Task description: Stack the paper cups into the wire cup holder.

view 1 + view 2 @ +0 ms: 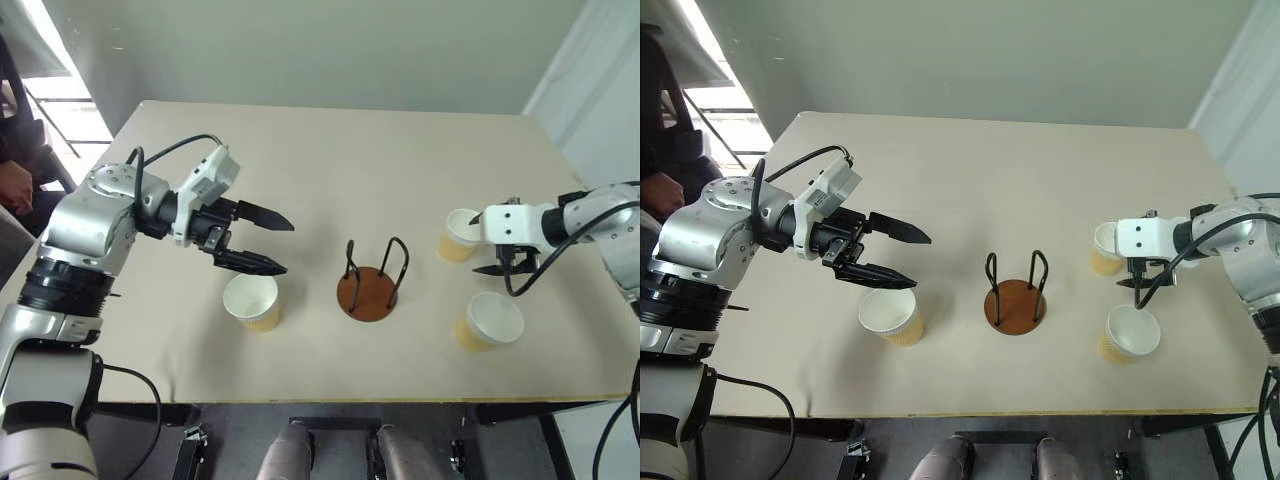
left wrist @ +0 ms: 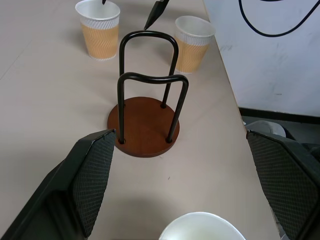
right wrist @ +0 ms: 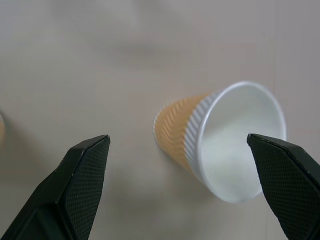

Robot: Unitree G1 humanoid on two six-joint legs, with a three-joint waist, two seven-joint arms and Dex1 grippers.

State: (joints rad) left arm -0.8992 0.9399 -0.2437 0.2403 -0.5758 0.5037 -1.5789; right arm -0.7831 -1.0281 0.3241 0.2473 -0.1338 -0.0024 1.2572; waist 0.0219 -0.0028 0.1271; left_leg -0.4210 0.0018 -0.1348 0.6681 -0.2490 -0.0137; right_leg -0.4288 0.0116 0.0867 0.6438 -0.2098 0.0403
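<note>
Both sets of jaws stand wide apart and hold nothing. The left gripper [image 1: 262, 240] hangs just above the rim of one small yellowish-tan paper cup with a white inside [image 1: 252, 301], near the left front of the pale bench [image 1: 330, 160]. The right gripper [image 1: 489, 243] hovers by the other two paper cups: the far cup [image 1: 458, 236] sits between its open jaws and the near cup [image 1: 489, 321] stands a little closer to the bench's front edge.

The wire cup holder, a round reddish-brown disc with two upright black wire loops [image 1: 372, 281], stands in the middle of the bench between the arms, and it is bare. By my reading the task has not yet begun: no cup is gripped, none is in the holder, and all three remain to be picked up and nested inside the loops.

All three cups stand upright, mouth up, with a ribbed herringbone sleeve and a rolled white rim.
</note>
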